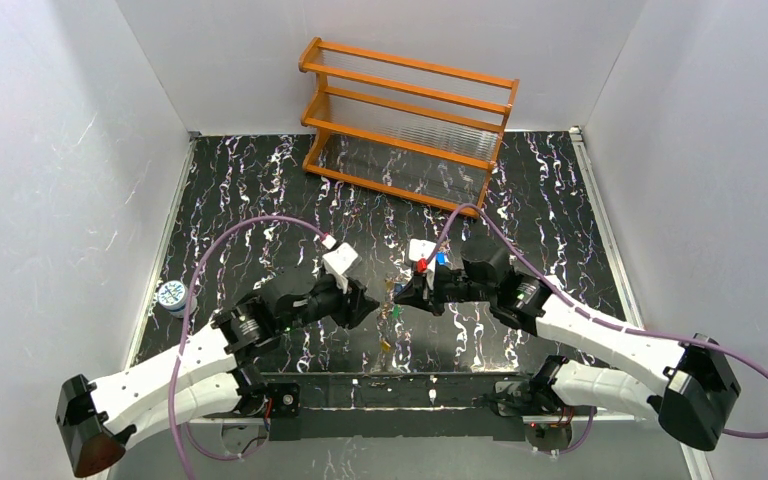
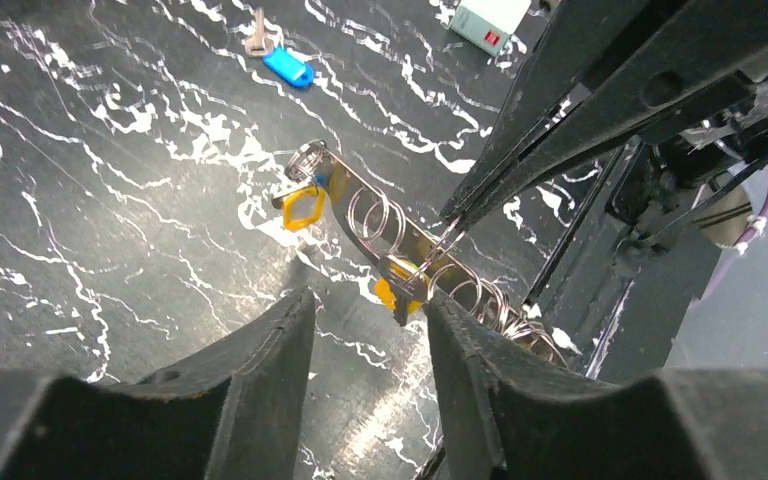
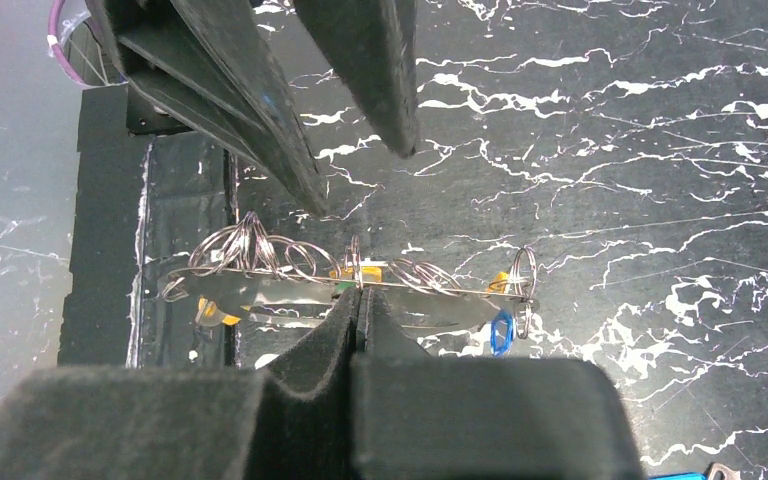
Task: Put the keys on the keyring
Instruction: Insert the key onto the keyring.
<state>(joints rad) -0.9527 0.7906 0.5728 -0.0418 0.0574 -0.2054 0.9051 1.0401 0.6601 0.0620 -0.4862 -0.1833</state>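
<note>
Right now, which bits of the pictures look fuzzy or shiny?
Left wrist view: the left hand looks big and fuzzy, the keyring is sharp and glinting, and the table has a bright shiny patch. Right wrist view: the right hand is a dark blur, the keyring beyond it crisp. Top view: even light, keys just tiny specks.

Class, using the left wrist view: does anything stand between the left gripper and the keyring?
Nothing visible does. The left gripper is open, and the keyring is held just ahead of it, pinched by the shut right gripper. Only the table surface shows in the gap between them.
</note>
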